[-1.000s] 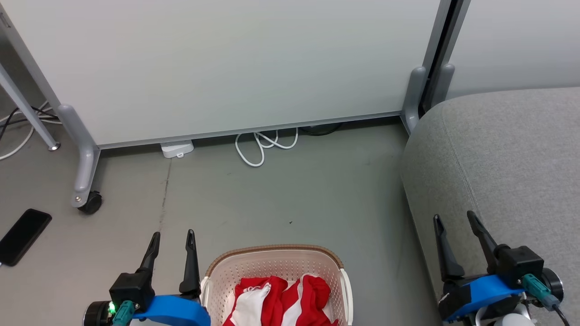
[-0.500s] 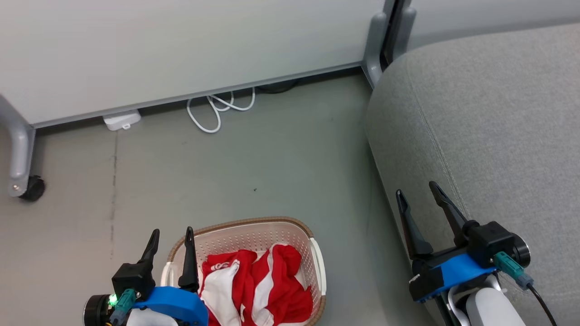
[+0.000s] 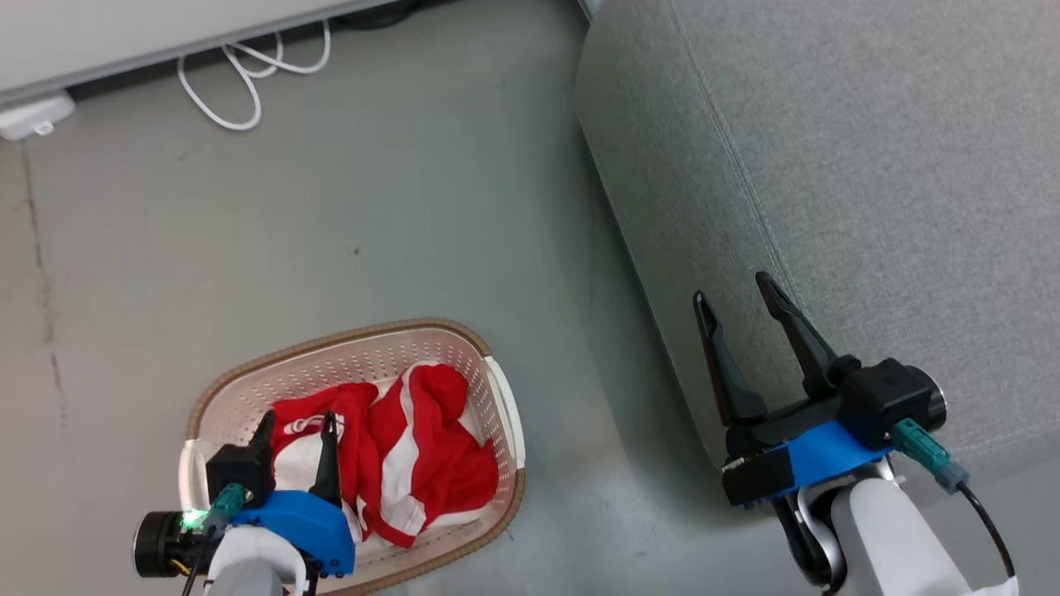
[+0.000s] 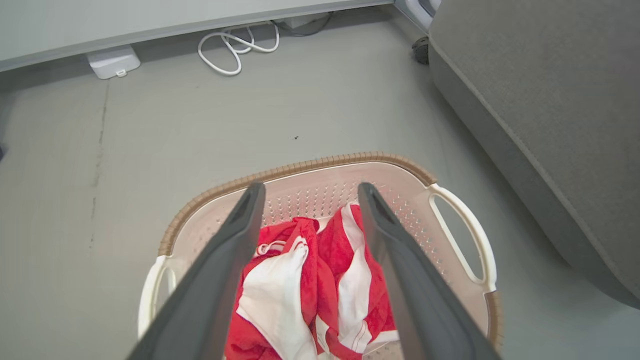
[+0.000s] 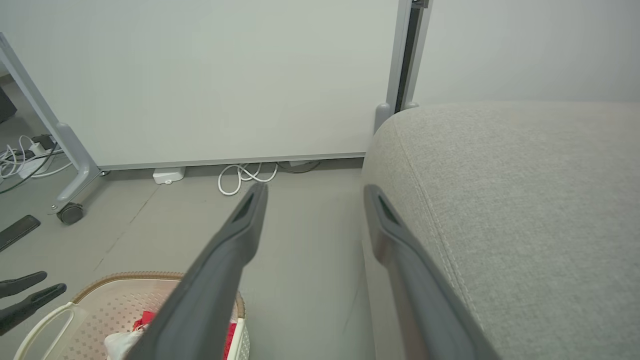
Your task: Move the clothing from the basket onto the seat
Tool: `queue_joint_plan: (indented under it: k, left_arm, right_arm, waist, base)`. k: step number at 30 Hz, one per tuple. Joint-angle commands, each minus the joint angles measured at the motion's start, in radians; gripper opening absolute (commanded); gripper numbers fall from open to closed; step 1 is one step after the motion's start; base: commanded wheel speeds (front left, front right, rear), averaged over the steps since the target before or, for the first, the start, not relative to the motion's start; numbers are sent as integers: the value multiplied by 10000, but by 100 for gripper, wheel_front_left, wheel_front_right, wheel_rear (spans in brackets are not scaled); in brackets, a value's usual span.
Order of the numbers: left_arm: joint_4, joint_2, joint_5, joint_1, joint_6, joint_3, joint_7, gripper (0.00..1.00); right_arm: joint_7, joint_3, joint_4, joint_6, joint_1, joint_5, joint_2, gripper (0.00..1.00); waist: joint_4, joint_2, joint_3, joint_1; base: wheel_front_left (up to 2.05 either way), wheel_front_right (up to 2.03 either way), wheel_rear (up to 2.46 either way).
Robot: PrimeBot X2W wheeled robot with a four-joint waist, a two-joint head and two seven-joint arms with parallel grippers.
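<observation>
Down at the lower left of the head view, left gripper (image 3: 297, 420) hangs right over the basket (image 3: 331, 341), fingers spread, nothing between them. Clothing (image 3: 414, 451) is all inside the basket, a crumpled red and white heap covering most of the bottom, none on the sofa (image 3: 828, 165). Left wrist view: heap lies straight ahead and below the tips, framed between the two fingers, white panel toward the left finger, red fold with a white stripe toward the right one. Tips look clear of the cloth, contact hard to tell. Heap is bunched, no clear long axis; basket's long side runs roughly left to right across the head view, one handle end toward the sofa. Right gripper (image 3: 732, 288) also spread and empty, over the sofa's near edge, well apart from the basket. Left arm plainly nearer, so my read is it does the grab: drop into the heap, then close. Sofa lies to the robot's right of the basket, bare floor (image 3: 414, 207) between, so the carry goes rightward. Risk: fingers catching the perforated wall, or lifting only one fold
</observation>
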Motion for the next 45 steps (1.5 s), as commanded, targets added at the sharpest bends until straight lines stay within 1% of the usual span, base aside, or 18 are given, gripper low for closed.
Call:
queue_joint_plan:
  k: [1, 7, 13, 20, 28, 36, 40, 41, 42, 43, 44, 45]
  left_arm:
    - [259, 93, 54, -398, -31, -19, -28, 100]
    - [1579, 308, 138, -1376, -83, -151, 17, 100]
    - [2642, 612, 338, -2341, 46, -357, 228, 100]
    - [3439, 1033, 419, -3125, 363, -390, 278, 100]
    - [4024, 1414, 468, -3565, 791, -425, 299, 100]
    - [4534, 1729, 499, -3863, 1330, -486, 470, 100]
    - [4752, 1781, 490, -3998, 1472, -532, 617, 100]
    - [4806, 1776, 444, -4023, 1498, -522, 655, 78]
    - [4848, 1774, 427, -4045, 1509, -537, 666, 45]
    - [4891, 1772, 413, -4070, 1495, -551, 705, 19]
    - [4919, 1776, 407, -4087, 1481, -564, 718, 0]
    - [4961, 1780, 388, -4080, 1440, -573, 749, 0]
  right_arm:
    - [-60, 47, -75, 5, -274, 105, -16, 100]
    - [-79, 276, -244, 5, -591, 322, -14, 100]
    - [-82, 377, -616, 5, -722, 547, -13, 100]
    - [-83, 570, -878, 5, -819, 912, -14, 100]
    - [-80, 773, -1203, 5, -887, 1283, -13, 100]
    - [-79, 1032, -1348, 5, -876, 1543, -14, 100]
    - [-81, 1001, -1333, 5, -760, 1566, -13, 100]
    - [-81, 997, -1327, 5, -737, 1575, -14, 100]
    - [-81, 996, -1317, 5, -724, 1582, -14, 100]
    - [-81, 1000, -1308, 5, -716, 1595, -14, 100]
    - [-81, 1004, -1297, 5, -713, 1604, -14, 100]
    - [-81, 1006, -1292, 5, -711, 1616, -14, 100]
  waist:
    - [-479, 0, 769, -1]
    - [-859, 0, 1577, -1]
    - [-1118, 0, 2390, -1]
    - [-1448, 0, 3258, -1]
    - [-1762, 0, 3876, -1]
    - [-2079, 0, 4192, -1]
    - [-2114, 0, 4208, -1]
    - [-2121, 0, 4204, -1]
    - [-2129, 0, 4194, -1]
    - [-2136, 0, 4183, -1]
    - [-2143, 0, 4173, -1]
    - [-2150, 0, 4158, -1]
  base:
    - [0, 0, 0]
    - [0, 0, 0]
    - [0, 0, 0]
    - [0, 0, 0]
    - [0, 0, 0]
    - [0, 0, 0]
    - [0, 0, 0]
    - [0, 0, 0]
    - [0, 0, 0]
    - [0, 0, 0]
    - [0, 0, 0]
    - [0, 0, 0]
